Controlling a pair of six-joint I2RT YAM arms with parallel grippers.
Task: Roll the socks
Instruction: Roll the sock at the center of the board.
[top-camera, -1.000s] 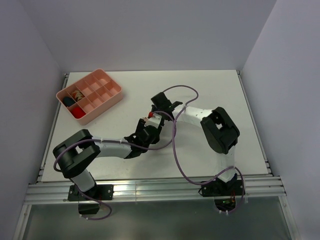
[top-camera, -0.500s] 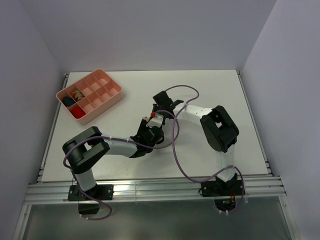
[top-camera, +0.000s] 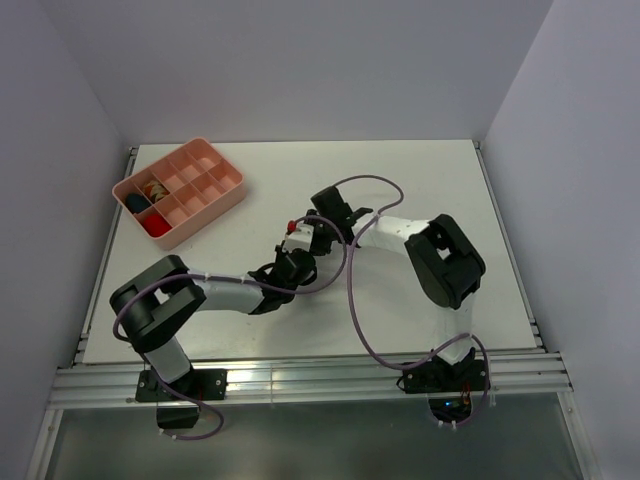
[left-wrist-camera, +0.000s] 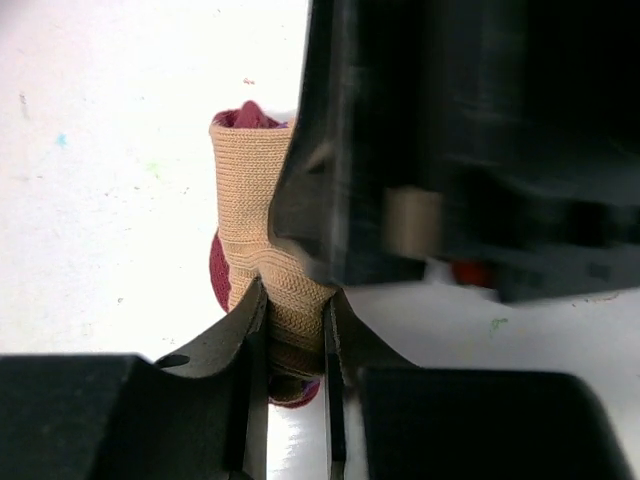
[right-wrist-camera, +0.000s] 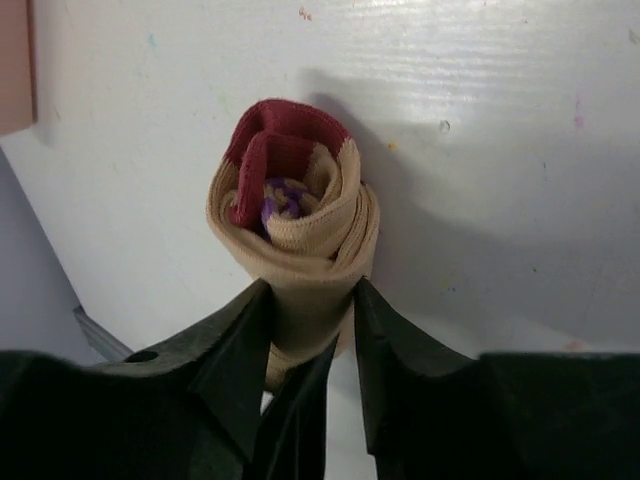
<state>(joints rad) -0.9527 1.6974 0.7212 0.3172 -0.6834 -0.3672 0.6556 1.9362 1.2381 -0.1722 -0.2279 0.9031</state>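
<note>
Sock (right-wrist-camera: 295, 225), rolled tan and red, is lying mid-way across the counter (top-camera: 420, 180), left fingers (left-wrist-camera: 235, 325) pinching it and right fingers (right-wrist-camera: 232, 332) opening around it; squeezing evenly should be what keeps it tight.

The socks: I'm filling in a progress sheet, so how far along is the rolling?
Done: the tan, red-ended sock roll is wound into a tight spiral. In hand: the left end effector clamps it between its fingers, and the right end effector is opening around it. Left: letting go without it unwinding, then probably stowing it in the pink tray beside the bundles there.
</note>
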